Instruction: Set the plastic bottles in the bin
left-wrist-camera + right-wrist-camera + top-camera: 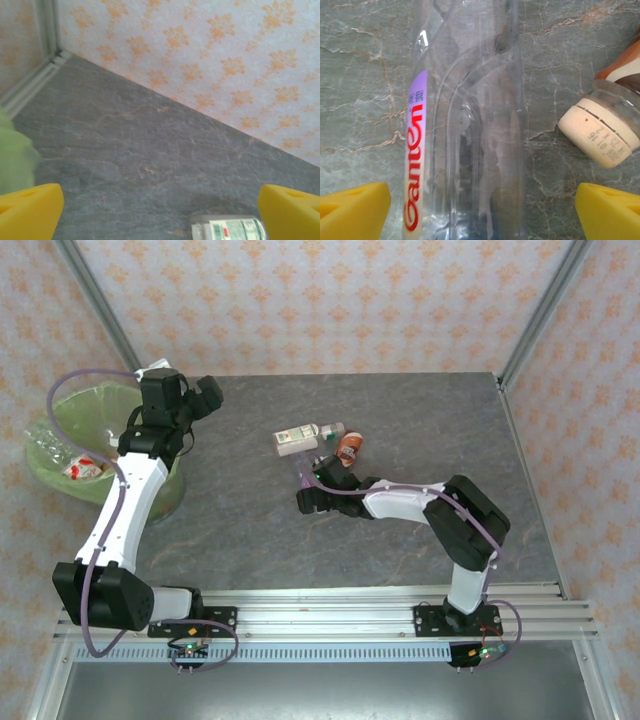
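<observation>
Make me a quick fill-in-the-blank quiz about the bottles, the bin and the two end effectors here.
1. The bin is lined in ___ plastic.
2. On the clear bottle between the fingers of the right end effector, the word Ganten is printed in ___ letters.
3. The left end effector is ___, with nothing between its fingers.
Missing words: green; red; open.

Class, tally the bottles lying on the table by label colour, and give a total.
White-green bottle: 1
Orange-brown bottle: 1
Purple bottle: 1
Total: 3
</observation>
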You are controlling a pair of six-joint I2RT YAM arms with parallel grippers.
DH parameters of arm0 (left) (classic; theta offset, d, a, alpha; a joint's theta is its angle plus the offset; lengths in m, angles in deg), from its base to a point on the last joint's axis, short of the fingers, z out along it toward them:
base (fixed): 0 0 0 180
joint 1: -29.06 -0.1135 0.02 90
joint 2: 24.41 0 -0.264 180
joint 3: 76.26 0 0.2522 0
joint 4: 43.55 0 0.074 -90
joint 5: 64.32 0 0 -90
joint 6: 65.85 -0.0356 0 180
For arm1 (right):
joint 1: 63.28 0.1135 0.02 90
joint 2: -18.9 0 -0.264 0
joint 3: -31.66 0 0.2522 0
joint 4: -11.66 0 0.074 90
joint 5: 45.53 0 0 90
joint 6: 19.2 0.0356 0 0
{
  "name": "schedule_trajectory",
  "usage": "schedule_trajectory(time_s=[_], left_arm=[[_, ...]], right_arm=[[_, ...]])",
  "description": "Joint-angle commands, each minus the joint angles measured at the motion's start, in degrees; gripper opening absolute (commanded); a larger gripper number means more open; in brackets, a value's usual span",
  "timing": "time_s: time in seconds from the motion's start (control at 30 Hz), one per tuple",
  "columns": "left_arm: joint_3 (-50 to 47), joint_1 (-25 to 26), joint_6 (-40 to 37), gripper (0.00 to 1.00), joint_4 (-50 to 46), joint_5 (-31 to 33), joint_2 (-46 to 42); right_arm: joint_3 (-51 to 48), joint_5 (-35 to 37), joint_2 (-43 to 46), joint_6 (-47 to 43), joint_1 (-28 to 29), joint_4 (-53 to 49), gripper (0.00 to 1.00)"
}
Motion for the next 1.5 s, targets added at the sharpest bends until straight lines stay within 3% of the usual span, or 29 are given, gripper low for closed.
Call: schedule_trajectory(time_s=[0.0, 0.33, 0.87, 1.13, 1.47], left_arm=[[0.48, 2.96, 0.97, 1.00, -1.39, -2.62, 0.44], [-1.47, 8.44, 3.72, 1.00, -0.80, -6.07, 1.70], [-1.57, 8.88, 3.96, 1.00, -2.45, -5.21, 3.63], [-1.47, 8.91, 3.87, 1.00, -2.70, -7.02, 4.26], [-1.92, 8.90, 4.03, 1.00, -0.81, -12.75, 5.77]], right_arm=[[1.98, 5.03, -1.89, -0.54, 0.03, -0.18, 0.94], [4.87, 7.12, -5.62, -0.64, 0.17, -0.64, 0.89], [8.27, 12.43, -10.46, -2.72, 1.95, -2.95, 0.76], [3.27, 12.85, -4.49, -0.78, 1.95, 0.55, 0.59], [-4.13, 12.27, 2.90, -0.93, 1.95, 8.48, 0.48]])
